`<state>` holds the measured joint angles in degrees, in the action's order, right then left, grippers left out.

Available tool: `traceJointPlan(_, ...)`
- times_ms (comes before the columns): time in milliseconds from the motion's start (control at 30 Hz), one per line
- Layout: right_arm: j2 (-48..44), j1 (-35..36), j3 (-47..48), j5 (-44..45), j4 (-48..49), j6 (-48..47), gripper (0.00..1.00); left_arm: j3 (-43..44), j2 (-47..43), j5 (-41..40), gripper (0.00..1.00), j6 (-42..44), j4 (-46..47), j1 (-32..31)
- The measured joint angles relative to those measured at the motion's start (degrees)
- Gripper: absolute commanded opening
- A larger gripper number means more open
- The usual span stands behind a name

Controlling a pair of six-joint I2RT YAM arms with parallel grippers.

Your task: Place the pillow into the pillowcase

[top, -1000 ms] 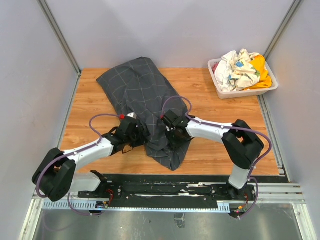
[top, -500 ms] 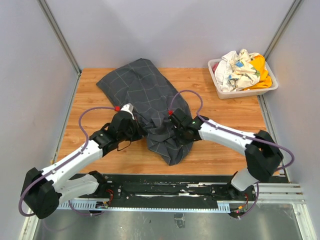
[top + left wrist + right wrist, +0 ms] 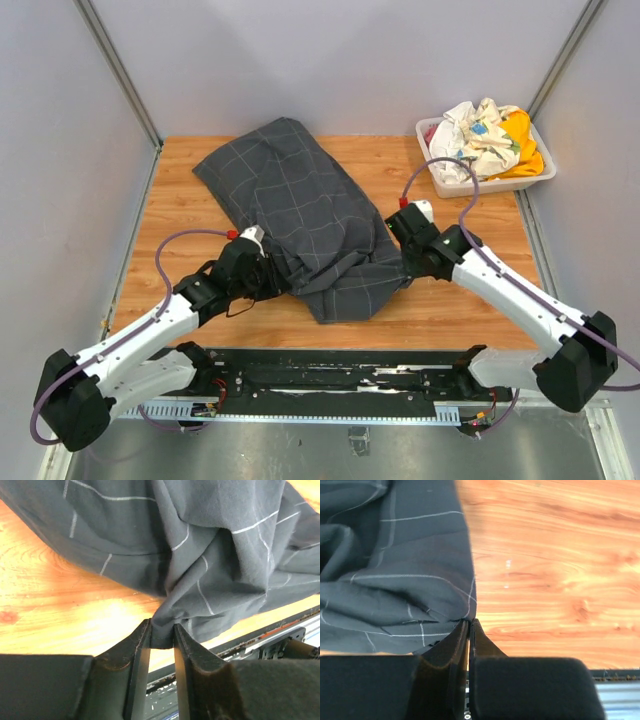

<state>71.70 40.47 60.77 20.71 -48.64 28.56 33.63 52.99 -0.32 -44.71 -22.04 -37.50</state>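
Top external shows the pillowcase (image 3: 300, 225) spread mid-frame, with the left gripper (image 3: 162, 636) and right gripper (image 3: 469, 626) each pinching its lower edge. No pillow shows; the pillowcase is empty. Stretching seems underway. Next, settle the cloth flat, then release.

The right tool (image 3: 402, 262), pinching the near hem of the pillowcase (image 3: 300, 210), is travelling rightward across the bench (image 3: 450, 300), away from the left tool (image 3: 272, 278), which is shifting slightly toward the near edge. Between them, the formerly narrow, bunched near end is spreading wide and flattening. The right arm is stretching out.
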Motion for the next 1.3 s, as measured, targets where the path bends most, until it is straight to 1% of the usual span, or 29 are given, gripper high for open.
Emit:
traceJointPlan(167, -3.6, -5.5, -1.2, 3.6, -3.7, 3.2, 0.01, -0.4, -0.7, 0.9, 0.39, -0.5, -0.6, -0.1)
traceJointPlan(267, -4.6, -8.2, -2.5, 5.1, -5.4, 5.1, 0.13, -0.4, -2.0, 0.6, 0.41, -0.5, -1.6, -0.1)
traceJointPlan(300, -4.8, -8.9, -3.0, 5.4, -6.0, 5.7, 0.24, -0.4, -2.4, 0.2, 0.44, -0.5, -2.0, -0.1)
traceJointPlan(333, -4.9, -9.7, -3.5, 5.8, -6.6, 6.1, 0.38, -0.4, -2.8, -0.2, 0.46, -0.5, -2.3, -0.1)
traceJointPlan(367, -4.9, -10.1, -4.0, 6.1, -7.4, 6.4, 0.44, -0.4, -3.2, -0.7, 0.47, -0.5, -2.6, -0.2)
traceJointPlan(467, -5.0, -11.1, -4.1, 5.8, -8.7, 7.1, 0.53, -0.4, -3.5, -2.2, 0.49, -0.5, -3.7, -0.2)
traceJointPlan(567, -5.4, -11.1, -4.0, 3.2, -8.2, 6.7, 0.55, 0.0, -2.5, -3.5, 0.50, -0.6, -4.0, -0.2)
traceJointPlan(700, -5.8, -11.1, -3.7, -1.8, -5.5, 5.0, 0.55, 0.2, 0.4, -4.2, 0.54, -1.2, -1.7, -0.2)
traceJointPlan(900, -4.4, -9.7, -2.8, -6.6, -1.7, 3.1, 0.58, 0.2, 7.1, -5.4, 0.55, -3.1, 6.9, -0.2)
traceJointPlan(933, -3.9, -9.1, -2.6, -7.2, -1.2, 2.8, 0.58, 0.4, 8.7, -5.7, 0.54, -3.2, 8.1, -0.2)
traceJointPlan(967, -3.3, -8.1, -2.4, -7.7, -0.7, 2.6, 0.58, 0.7, 10.5, -6.2, 0.51, -3.4, 9.2, -0.2)
traceJointPlan(1000, -2.7, -7.6, -2.3, -8.1, -0.1, 2.4, 0.58, 1.0, 12.1, -6.7, 0.45, -3.4, 10.1, -0.1)
traceJointPlan(1033, -2.2, -7.2, -2.1, -8.7, 0.5, 2.2, 0.59, 1.5, 14.1, -7.1, 0.37, -3.4, 11.0, 0.0)
traceJointPlan(1100, -1.0, -6.5, -1.6, -9.7, 1.3, 1.7, 0.59, 2.7, 17.9, -7.5, 0.17, -3.5, 12.5, 0.7)
traceJointPlan(1133, -0.2, -6.4, -1.2, -10.1, 1.7, 1.5, 0.60, 3.3, 19.9, -7.4, 0.10, -3.2, 12.9, 1.4)
traceJointPlan(1167, 0.5, -6.3, -0.8, -10.4, 2.1, 1.3, 0.60, 3.8, 21.2, -7.4, 0.04, -3.3, 13.2, 1.9)
traceJointPlan(1200, 1.2, -6.3, -0.3, -11.0, 2.6, 1.1, 0.61, 4.0, 22.6, -7.2, 0.01, -3.0, 13.6, 2.8)
traceJointPlan(1300, 3.0, -6.3, 0.9, -12.1, 4.3, 0.5, 0.61, 4.1, 23.9, -7.1, 0.00, -2.3, 14.7, 5.7)
